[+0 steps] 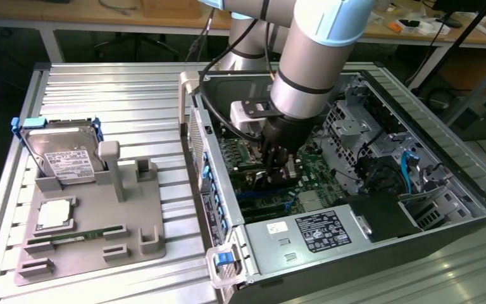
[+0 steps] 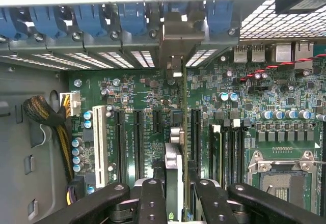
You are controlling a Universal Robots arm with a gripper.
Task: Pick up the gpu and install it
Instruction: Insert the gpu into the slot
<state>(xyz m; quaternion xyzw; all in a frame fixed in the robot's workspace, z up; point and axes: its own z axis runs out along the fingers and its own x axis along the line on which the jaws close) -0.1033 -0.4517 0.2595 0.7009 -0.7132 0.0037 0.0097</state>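
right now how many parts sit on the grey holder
3: a hard drive in a blue frame at the far end, a square silvery chip midway, a green memory stick nearest the camera. None seems hidden.

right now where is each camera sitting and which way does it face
Exterior view: off the arm, above, looking down on the open computer case, parts tray and arm.
Wrist view: on the wrist, facing the motherboard; pincer grips the gpu edge-on.
Shared: pincer, gpu, motherboard.
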